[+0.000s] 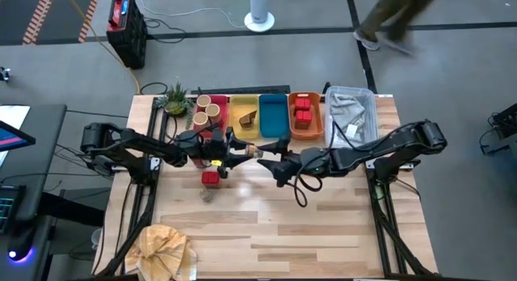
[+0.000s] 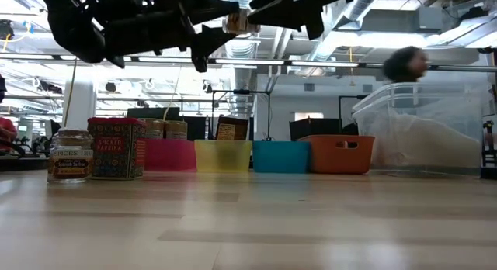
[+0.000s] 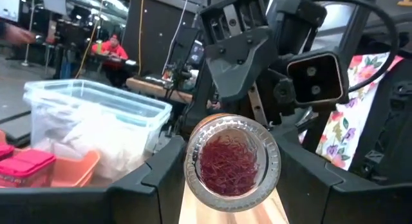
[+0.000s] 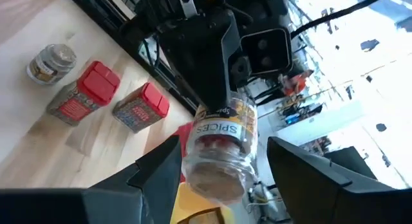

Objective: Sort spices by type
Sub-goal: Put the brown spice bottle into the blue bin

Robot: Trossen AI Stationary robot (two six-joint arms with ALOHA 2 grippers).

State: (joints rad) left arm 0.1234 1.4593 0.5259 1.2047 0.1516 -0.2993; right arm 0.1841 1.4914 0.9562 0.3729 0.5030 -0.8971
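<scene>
A small glass spice jar (image 2: 237, 23) with red threads inside hangs high above the table's middle, between my two grippers. My left gripper (image 3: 232, 185) comes at it from the table's left and my right gripper (image 4: 222, 179) from the right; only the left is shut on it. On the table below stand two red boxy packs (image 4: 84, 95) (image 4: 141, 107) and a small round jar (image 4: 51, 62) on their bases. Tan cylinders (image 1: 208, 108), a dark wedge (image 1: 247, 118) and red packs (image 1: 303, 113) sit in the bins at the far edge. My left gripper pinches the jar's clear glass end (image 3: 193, 166) between its two fingers. The fingers point about level from the table's left and lie along the jar. The jar is lifted clear, lying on its side. My right gripper has the jar's tan-ended end (image 4: 190, 163) between its two fingers. They come about level from the table's right, along the jar. The finger pads themselves do not show.
At the far edge stand a pink bin (image 1: 212, 123), a yellow bin (image 1: 234, 123), a blue bin (image 1: 273, 115), an orange bin (image 1: 313, 127) and a clear tub (image 1: 351, 115). A small plant (image 1: 174, 99) is at the far left, crumpled tan paper (image 1: 161, 247) near left. A person walks beyond the table.
</scene>
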